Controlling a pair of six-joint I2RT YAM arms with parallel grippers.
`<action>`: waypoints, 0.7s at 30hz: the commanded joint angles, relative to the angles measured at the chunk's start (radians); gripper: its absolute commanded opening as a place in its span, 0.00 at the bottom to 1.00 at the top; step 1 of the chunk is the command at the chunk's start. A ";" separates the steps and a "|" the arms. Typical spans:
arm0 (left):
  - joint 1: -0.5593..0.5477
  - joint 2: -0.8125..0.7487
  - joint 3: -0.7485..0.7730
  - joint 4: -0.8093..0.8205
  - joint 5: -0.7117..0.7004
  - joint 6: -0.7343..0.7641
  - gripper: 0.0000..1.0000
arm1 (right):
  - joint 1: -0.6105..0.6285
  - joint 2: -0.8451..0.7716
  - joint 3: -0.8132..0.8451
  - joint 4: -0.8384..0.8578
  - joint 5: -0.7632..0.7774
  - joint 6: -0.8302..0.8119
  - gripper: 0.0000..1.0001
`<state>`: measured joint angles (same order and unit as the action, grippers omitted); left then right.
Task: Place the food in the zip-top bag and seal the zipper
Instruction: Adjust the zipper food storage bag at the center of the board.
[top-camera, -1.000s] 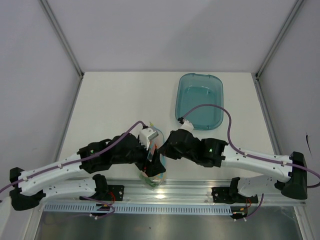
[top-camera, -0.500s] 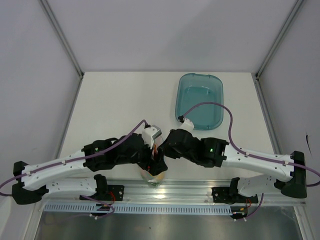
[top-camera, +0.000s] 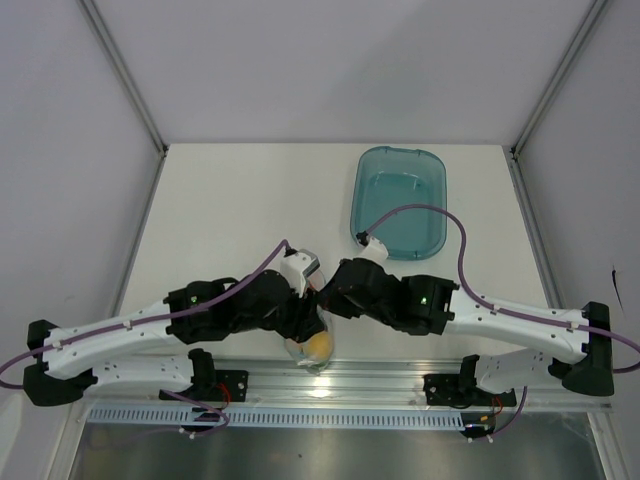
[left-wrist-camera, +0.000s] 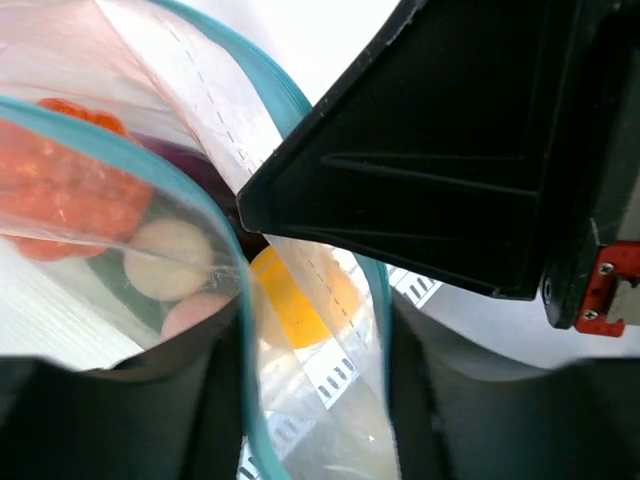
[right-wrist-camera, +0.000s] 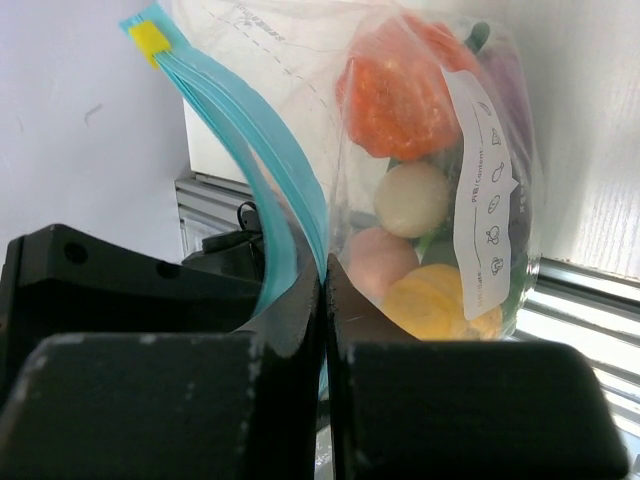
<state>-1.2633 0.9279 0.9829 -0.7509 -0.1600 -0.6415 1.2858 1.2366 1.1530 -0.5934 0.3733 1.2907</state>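
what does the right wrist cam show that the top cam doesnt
Only the right wrist: the right gripper pinched shut on the blue zipper, the zipper's yellow end tab, and the tomato and egg beside a white printed label.
Only the top external: the teal tray at the back of the table, right of centre, plus the left arm and right arm at full length.
Both: the zip-top bag holding the yellow lemon.
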 joint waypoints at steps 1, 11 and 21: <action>-0.011 0.003 0.008 -0.005 -0.032 -0.014 0.50 | 0.014 0.000 0.037 0.030 0.029 0.021 0.00; -0.013 0.011 0.023 -0.016 -0.016 0.041 0.01 | 0.014 -0.003 0.060 -0.005 0.058 -0.106 0.48; -0.008 -0.182 -0.059 0.094 0.109 0.210 0.00 | -0.138 -0.139 0.080 -0.062 -0.099 -0.639 0.99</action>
<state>-1.2675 0.8093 0.9340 -0.7429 -0.1253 -0.5125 1.1679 1.1778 1.1915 -0.6384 0.3046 0.8982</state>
